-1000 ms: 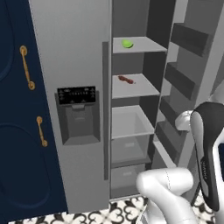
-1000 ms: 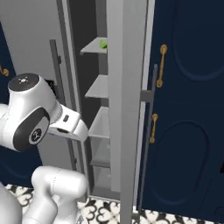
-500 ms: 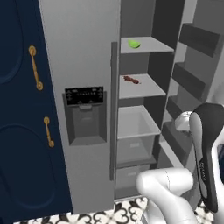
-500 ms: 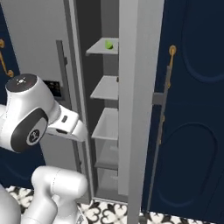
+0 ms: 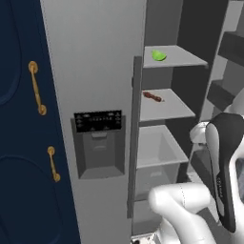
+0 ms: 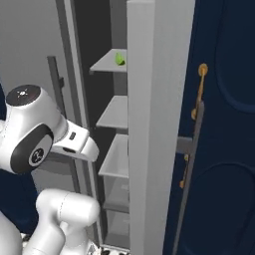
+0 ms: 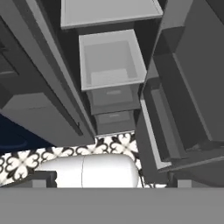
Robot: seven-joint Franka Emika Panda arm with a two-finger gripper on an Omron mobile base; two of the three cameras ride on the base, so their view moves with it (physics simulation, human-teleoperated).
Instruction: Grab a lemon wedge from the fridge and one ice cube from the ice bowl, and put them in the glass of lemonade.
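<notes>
The tall grey steel fridge [image 5: 100,71] now looms larger than a second ago: the base has driven closer, shortening the reach. The small yellow-green lemon wedge [image 5: 158,55] rests on the top shelf [image 5: 183,58]. The arm is folded low, hand aimed downward at the drawers [image 7: 111,61], claw fully apart and empty.

Left base view: from behind arm, left side, close on fridge [image 5: 95,71], facing closed door and open shelves. Right base view: from right, peering past open door's edge into same shelves (lemon wedge [image 5: 158,55] on top shelf in both). Hand view: looks down at drawers and patterned floor [image 7: 26,159].
</notes>
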